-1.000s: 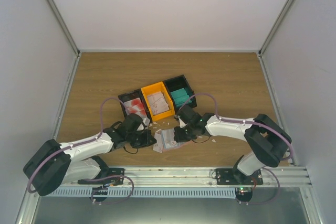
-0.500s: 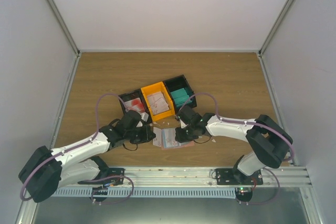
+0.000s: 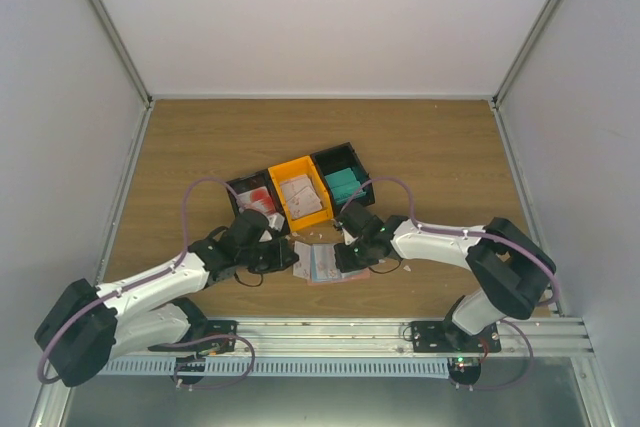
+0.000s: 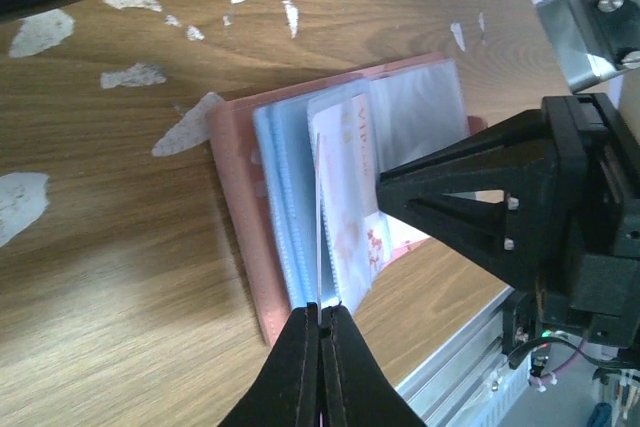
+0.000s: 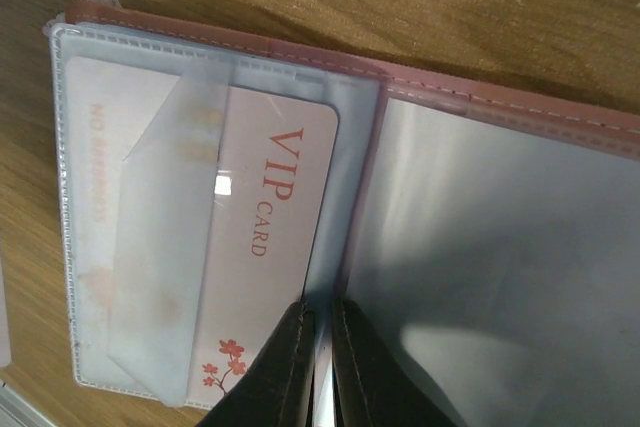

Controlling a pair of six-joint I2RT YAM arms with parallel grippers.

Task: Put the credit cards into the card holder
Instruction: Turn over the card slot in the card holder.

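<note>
The card holder (image 4: 235, 207) lies open and flat on the table (image 3: 420, 147), right between the two claws, reddish-brown cover down and pale blue clear pockets up. A pinkish-white card (image 5: 270, 197) printed "VIP CARD" with small red flowers sits partly inside one pocket. Its far part is veiled by the frosted plastic and the lettered part is bare.

The left claw (image 4: 320, 319) is clenched tight on a separate pale card that stands on edge, running straight ahead from its tips. The holder spreads out just beyond those tips.

The right claw (image 5: 320, 347) reaches in from the left claw's right side. Its tips are down at the holder's fold, with the card immediately to their left and an unfilled clear pocket to their right. Its fingers are drawn almost together with a thin bright edge between them. Whether they pinch a leaf or only press beside the card's edge, I cannot tell.

Torn white paper scraps (image 4: 130, 75) lie on the wood ahead and to the left of the left claw.

Beyond both claws stands a row of bins (image 3: 278, 192). A black one holds red-blotched cards (image 3: 258, 199) past the left claw, an orange one holds pale cards (image 3: 300, 194) between the claws, and a black one holds teal cards (image 3: 345, 185) past the right claw.
</note>
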